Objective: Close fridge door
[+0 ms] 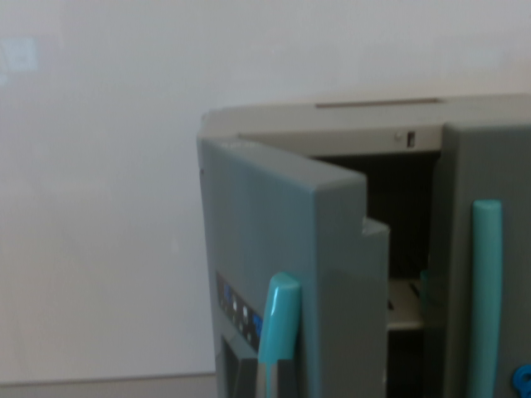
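Note:
A grey toy fridge (365,116) fills the right half of the wrist view. Its left door (274,232) stands open, swung out towards the camera, with a teal handle (279,319) and a small dark control panel (236,313) on its front. The right door (489,174) looks shut and carries a long teal handle (485,298). Between the doors I see the dark interior (405,215) with a pale shelf (405,311). The dark tips of the gripper show at the bottom of this view.
A plain pale wall (99,207) spans the left and top of the view. A strip of grey surface (108,388) runs along the bottom left. A small blue object (523,380) peeks in at the bottom right edge.

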Motion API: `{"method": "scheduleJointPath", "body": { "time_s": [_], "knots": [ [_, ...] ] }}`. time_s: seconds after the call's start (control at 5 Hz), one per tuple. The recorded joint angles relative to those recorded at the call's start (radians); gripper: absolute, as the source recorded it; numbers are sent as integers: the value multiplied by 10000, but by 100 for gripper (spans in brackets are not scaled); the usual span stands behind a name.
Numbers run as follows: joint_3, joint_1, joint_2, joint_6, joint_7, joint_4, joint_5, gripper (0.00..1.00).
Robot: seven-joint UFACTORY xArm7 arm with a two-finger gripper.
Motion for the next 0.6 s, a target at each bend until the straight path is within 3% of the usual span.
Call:
{"method": "scheduleJointPath", "body": {
  "time_s": [0.2, 0.4, 0.6],
  "knots": [
    [0, 0, 0, 0, 0, 0, 0, 100],
    [190, 0, 461, 0, 0, 0, 0, 100],
    [190, 0, 461, 0, 0, 0, 0, 100]
  ]
}}
